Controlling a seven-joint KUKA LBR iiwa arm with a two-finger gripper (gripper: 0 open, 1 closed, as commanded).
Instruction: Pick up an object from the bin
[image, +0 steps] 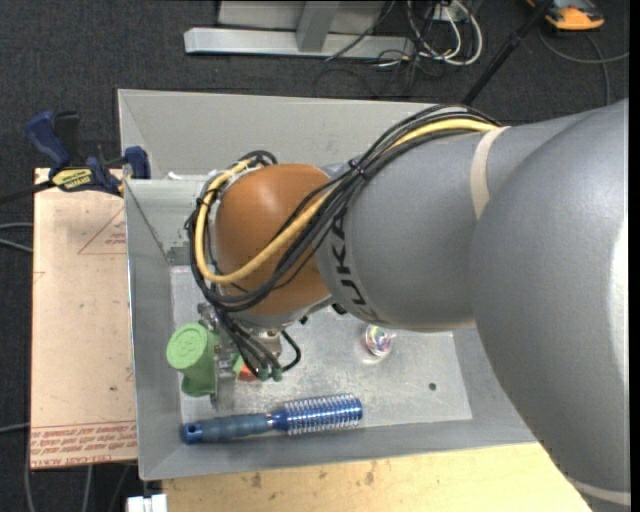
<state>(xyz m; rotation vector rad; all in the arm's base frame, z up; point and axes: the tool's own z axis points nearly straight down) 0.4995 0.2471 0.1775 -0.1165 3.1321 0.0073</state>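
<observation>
Grey and bulky, the arm (480, 230) comes in from the right and fills much of the view. Its orange wrist cover (270, 235) sits over the left half of the bin (148, 330), with black and yellow cables looped across it. The wrist points steeply down, and the gripper (222, 375) sits low at the bin's left side, just above the floor. Whether it is open or closed cannot be told, as the cover and cables hide most of it.

Just to the gripper's left, touching or nearly so, is a green plastic piece (190, 355). It has a round flat face turned up and a thicker body below — possibly a cap or stopper. Its long axis seems to run roughly from the far side toward the near side of the bin, though the view is poor there.

Near the front wall lies a blue hairbrush (275, 420), long axis left to right, handle to the left and bristle head to the right. A small shiny roundish thing (377, 342) rests apart, mid-floor beside the arm.
</observation>
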